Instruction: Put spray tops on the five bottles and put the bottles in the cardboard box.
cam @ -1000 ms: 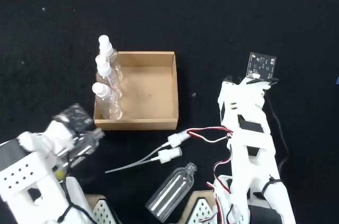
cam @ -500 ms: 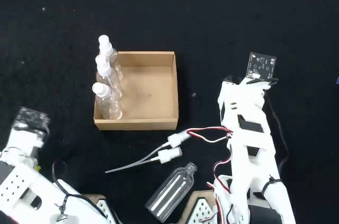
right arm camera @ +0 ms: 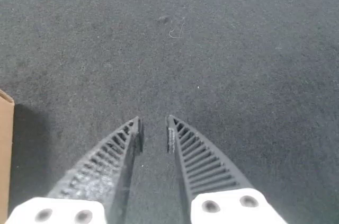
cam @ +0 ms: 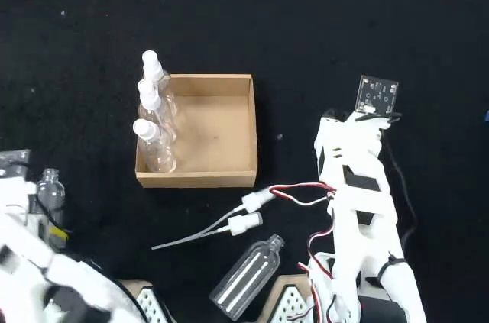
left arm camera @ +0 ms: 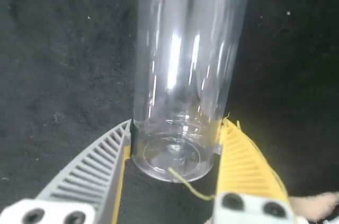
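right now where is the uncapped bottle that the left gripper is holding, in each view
high view: uncapped bottle upright at the far left edge, left of the cardboard box.
left wrist view: centre, base gripped by the left gripper.
right wrist view: right gripper over bare cloth beside the cardboard box corner.
shared landmark: black cloth.

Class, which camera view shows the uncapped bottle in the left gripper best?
Left wrist view: the uncapped bottle appears close up, its base between the fingers of the left gripper. The high view shows it small, near the left edge. The right wrist view faces cloth elsewhere.
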{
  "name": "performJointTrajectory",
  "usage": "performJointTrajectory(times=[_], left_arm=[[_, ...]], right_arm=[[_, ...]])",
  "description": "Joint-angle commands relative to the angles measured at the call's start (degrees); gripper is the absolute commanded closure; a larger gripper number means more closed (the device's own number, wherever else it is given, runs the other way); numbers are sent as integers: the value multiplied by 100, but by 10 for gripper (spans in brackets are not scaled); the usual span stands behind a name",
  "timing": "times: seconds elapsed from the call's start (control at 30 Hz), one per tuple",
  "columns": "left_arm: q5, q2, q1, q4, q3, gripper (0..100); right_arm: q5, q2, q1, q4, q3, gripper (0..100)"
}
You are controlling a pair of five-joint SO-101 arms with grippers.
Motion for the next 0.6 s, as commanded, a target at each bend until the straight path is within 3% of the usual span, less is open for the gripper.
performJointTrajectory(times=[0.0, 0.27, 0.57], left_arm=[[0, 1354, -48, 404, -1323, 801], [-958, 2075, -40, 545, -1763, 743], [-1758, 2092, 75, 545, -1763, 744]], right_arm=[[-9, -268, -123, -123, -180, 939], [-9, -268, -123, -123, -180, 939], [-9, -268, -123, -123, -180, 939]])
